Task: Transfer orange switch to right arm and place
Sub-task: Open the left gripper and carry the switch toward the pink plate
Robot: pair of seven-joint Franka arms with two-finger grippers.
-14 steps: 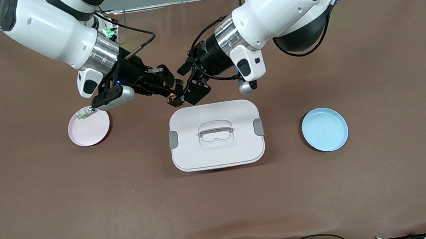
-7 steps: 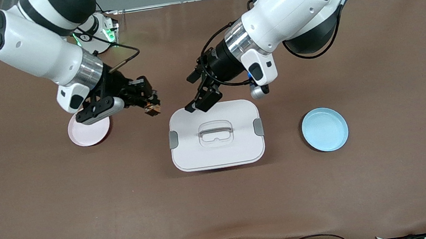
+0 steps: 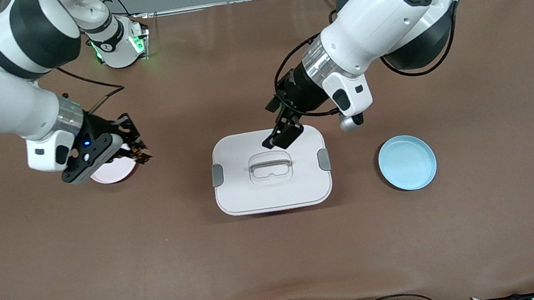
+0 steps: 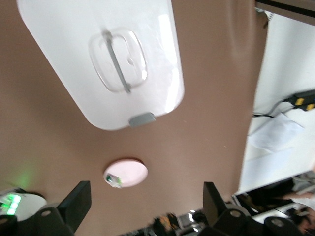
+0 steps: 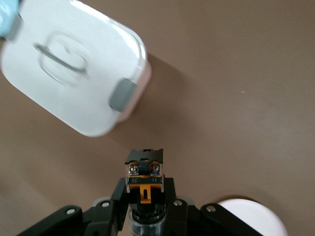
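Orange switch (image 5: 143, 178) clamped in the right gripper (image 3: 137, 148), up over the edge of the pink plate (image 3: 112, 173).
Seen plainly only in the right wrist view, black body and orange tab pinched between the fingers; a dark speck in the front view. Left gripper (image 3: 283, 135) spread open and empty over the white lidded box (image 3: 273, 190). In the left wrist view, a small whitish-green part (image 4: 112, 180) on the pink plate. Blue plate (image 3: 407, 162) on the tabletop (image 3: 280, 260) toward the left arm's end.

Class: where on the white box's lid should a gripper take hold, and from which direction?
On the lid, take the central bar handle from straight above, fingers astride it: it is slim, with a recess around it. The open left gripper hangs over the lid; the right gripper holds the orange switch.
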